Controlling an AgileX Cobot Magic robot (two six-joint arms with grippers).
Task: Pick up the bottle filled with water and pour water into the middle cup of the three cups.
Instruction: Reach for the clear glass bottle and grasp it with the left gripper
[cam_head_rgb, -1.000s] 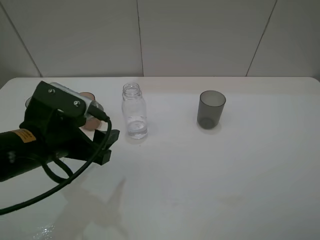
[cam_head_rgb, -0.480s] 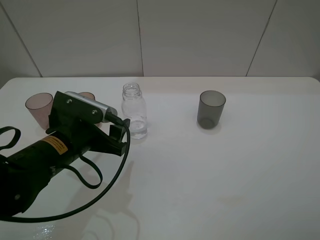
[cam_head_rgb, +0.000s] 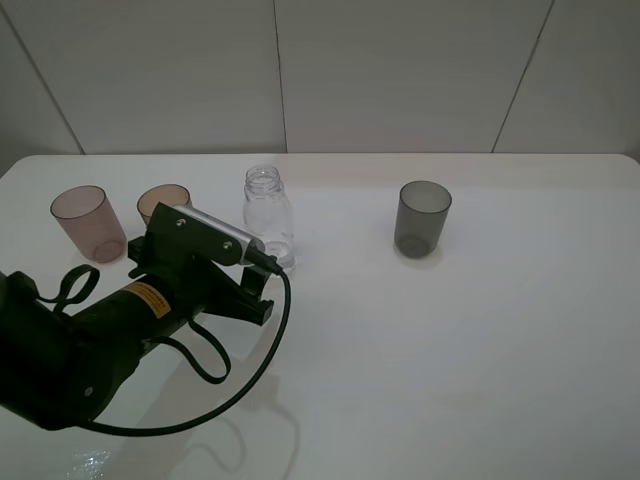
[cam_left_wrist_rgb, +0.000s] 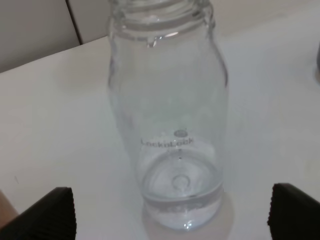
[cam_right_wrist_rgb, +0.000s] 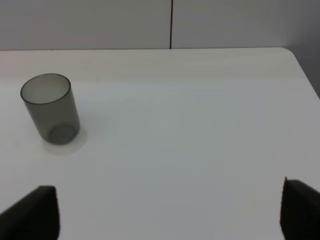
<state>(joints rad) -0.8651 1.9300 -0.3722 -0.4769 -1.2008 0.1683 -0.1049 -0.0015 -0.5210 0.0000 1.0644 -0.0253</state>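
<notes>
On my left wrist feed the left gripper (cam_left_wrist_rgb: 170, 216) is spread wide and holds nothing. Its black fingertips (cam_left_wrist_rgb: 42, 212) flank the bottle (cam_left_wrist_rgb: 170, 125) without touching it, and I read "LocknLock" embossed faintly above the shallow water. From the high camera the bottle stands upright on the white table (cam_head_rgb: 450, 340), near the amber middle cup (cam_head_rgb: 163, 205), and the yellow label (cam_head_rgb: 147, 297) on my left arm is too small to read. The right gripper (cam_right_wrist_rgb: 167, 210) is equally wide open and empty, well apart from the dark grey cup (cam_right_wrist_rgb: 50, 107).

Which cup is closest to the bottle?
The amber-brown cup, standing right beside the bottle. The pink cup and the grey cup stand farther away.
</notes>
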